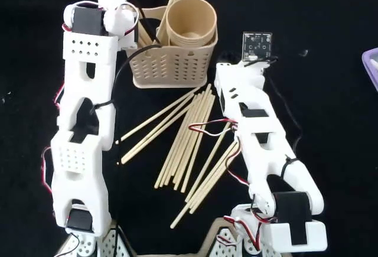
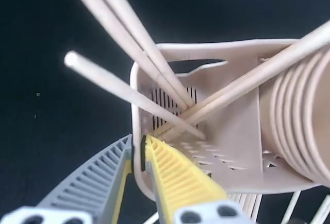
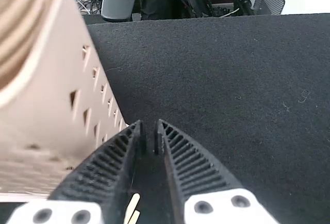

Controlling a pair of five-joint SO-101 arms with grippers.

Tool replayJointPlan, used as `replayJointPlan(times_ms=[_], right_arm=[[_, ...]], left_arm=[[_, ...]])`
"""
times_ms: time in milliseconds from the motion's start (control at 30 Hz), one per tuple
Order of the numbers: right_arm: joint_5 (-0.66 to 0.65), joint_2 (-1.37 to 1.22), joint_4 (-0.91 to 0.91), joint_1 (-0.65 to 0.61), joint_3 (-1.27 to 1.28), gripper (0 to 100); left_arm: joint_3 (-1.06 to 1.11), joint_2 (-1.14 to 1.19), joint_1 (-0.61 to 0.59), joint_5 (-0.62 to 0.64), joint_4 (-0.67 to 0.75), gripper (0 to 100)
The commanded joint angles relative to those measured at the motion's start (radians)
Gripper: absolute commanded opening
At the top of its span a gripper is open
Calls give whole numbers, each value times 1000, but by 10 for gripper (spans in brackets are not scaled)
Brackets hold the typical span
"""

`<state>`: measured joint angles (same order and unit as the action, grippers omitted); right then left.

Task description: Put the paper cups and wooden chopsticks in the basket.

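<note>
The paper cups (image 1: 190,23) already stand stacked in the basket (image 1: 171,68), and a few wooden chopsticks (image 2: 129,92) lean out of the compartment beside them. Most of the loose chopsticks (image 1: 189,136) lie fanned across the worktop (image 1: 331,121) in front of the basket, between my 2 arms. So I judge the step in hand to be fetching those and dropping them in.

To do it well, I would take only a few sticks at a time and grip them near the middle so they do not swing. I would then tip 1 end down into the compartment that holds the leaning sticks, not onto the cups. My left arm must first come away gently. A snag on the rim or on a leaning stick could tip the light basket over.

My left jaws sit at the basket's corner, astride its rim, with the grey one outside the wall and the yellow one inside. They are drawn close and appear to pinch that wall, with no chopstick between them.

My right jaws hang low, just beside the basket's other side wall. They are all but pressed together and hold nothing. A chopstick end (image 3: 132,203) shows beneath them.
</note>
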<state>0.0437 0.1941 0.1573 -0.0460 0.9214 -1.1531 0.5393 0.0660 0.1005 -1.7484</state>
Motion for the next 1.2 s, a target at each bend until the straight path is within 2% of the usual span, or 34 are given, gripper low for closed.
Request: replayJointPlan(times_ms=[0, 233, 367, 433, 667, 1000, 1167], right_arm=[[9, 47, 17, -12, -5, 56], [9, 47, 17, -12, -5, 56], [9, 47, 17, -12, -5, 56], [9, 47, 17, -12, -5, 56], [9, 47, 17, -12, -4, 57], [9, 47, 18, -12, 4, 57], [9, 47, 18, -12, 4, 57]], left_arm=[[111, -83, 12, -6, -9, 30], [128, -92, 24, -89, 51, 45], [125, -92, 18, -94, 95, 177], [120, -92, 18, -94, 114, 208], [117, -104, 16, -89, 147, 208], [-140, -92, 16, -95, 147, 214], [-163, -92, 16, -95, 158, 214]])
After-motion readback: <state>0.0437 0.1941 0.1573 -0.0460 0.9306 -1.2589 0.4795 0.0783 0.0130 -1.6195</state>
